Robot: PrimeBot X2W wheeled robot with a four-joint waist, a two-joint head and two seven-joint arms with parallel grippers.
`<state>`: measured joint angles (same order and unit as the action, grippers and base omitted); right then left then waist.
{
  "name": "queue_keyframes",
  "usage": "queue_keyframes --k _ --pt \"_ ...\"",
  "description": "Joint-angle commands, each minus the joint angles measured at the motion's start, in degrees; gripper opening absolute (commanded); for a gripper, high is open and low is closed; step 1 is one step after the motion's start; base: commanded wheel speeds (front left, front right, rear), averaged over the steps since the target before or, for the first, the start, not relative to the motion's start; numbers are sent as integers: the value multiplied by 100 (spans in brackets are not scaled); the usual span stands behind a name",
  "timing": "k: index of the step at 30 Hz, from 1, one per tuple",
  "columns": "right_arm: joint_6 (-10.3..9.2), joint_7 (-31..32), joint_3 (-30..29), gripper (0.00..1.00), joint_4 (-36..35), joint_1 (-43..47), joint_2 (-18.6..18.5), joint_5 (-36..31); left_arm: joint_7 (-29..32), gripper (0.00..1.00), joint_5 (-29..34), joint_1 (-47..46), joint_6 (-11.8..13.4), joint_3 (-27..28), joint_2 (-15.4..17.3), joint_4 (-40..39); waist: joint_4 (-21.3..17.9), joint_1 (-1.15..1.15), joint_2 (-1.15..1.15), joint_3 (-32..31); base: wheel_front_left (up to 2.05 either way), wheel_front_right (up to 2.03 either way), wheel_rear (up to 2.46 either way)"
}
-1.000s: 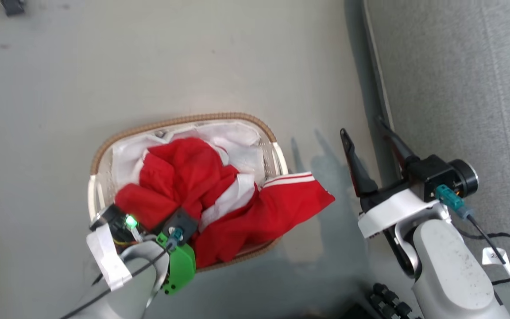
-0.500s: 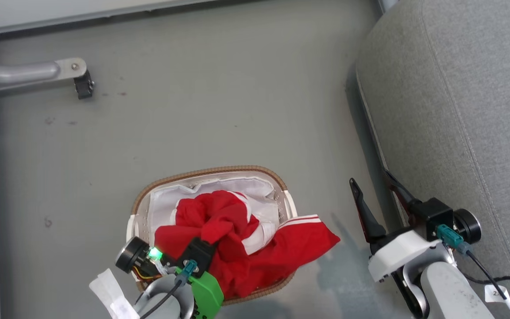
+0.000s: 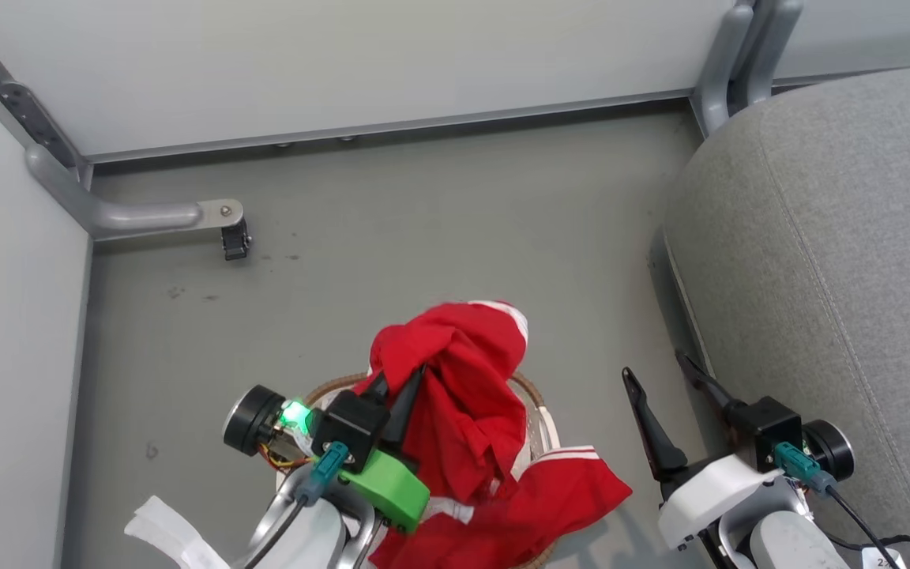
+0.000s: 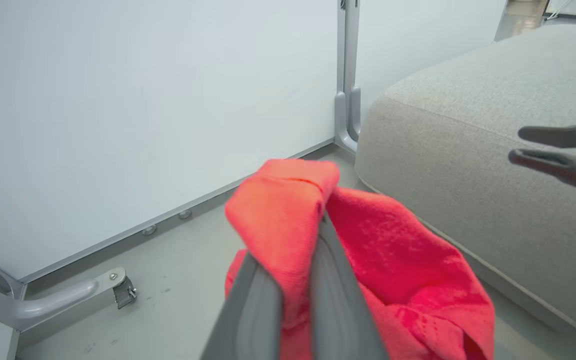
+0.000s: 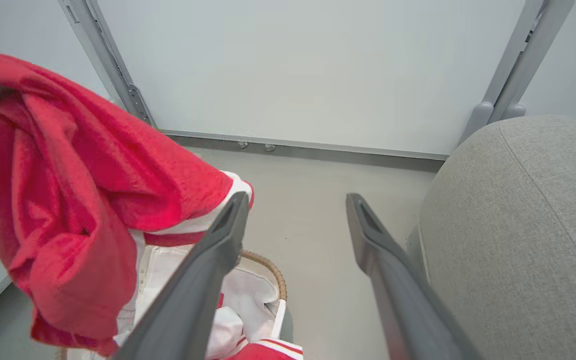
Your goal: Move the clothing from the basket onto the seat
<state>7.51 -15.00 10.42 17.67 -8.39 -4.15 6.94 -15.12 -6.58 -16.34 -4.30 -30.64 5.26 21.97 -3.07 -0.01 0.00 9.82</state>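
My left gripper (image 3: 400,387) is shut on a red garment (image 3: 463,371) with white trim and holds it up above the basket (image 3: 538,403). In the left wrist view the fabric (image 4: 288,220) is pinched between the two grey fingers (image 4: 328,280). A second red garment with white stripes (image 3: 558,494) drapes over the basket's right rim. The basket's brown rim (image 5: 268,267) and white liner (image 5: 248,295) show in the right wrist view. My right gripper (image 3: 664,375) is open and holds nothing, between the basket and the grey seat (image 3: 834,269).
A white wall panel with a grey base rail (image 3: 392,130) closes the far side. A grey bracket with a small caster (image 3: 230,237) juts from the left panel. A grey upright post (image 3: 739,55) stands at the seat's far corner. Bare grey floor (image 3: 423,237) lies beyond the basket.
My left gripper has risen, lifting one red garment out of the basket. The head camera has tilted up, bringing in the wall and more of the seat. The right gripper stays open.
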Motion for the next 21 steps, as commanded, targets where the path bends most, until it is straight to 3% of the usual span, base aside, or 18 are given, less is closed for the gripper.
queue_keyframes --k 1,15,21 --pt "-4 -27 21 100 33 138 -22 20 -5 0 -35 75 -20 100 -35 -169 113 1 0 -227 0 0 0" --pt "-4 -27 254 100 13 388 11 125 -5 0 -165 -15 -103 636 -222 -1270 -41 1 0 -682 0 0 0" --pt "-4 -26 387 100 -627 291 60 449 -5 0 -222 107 -91 621 -233 -1357 -48 1 0 -748 0 0 0"
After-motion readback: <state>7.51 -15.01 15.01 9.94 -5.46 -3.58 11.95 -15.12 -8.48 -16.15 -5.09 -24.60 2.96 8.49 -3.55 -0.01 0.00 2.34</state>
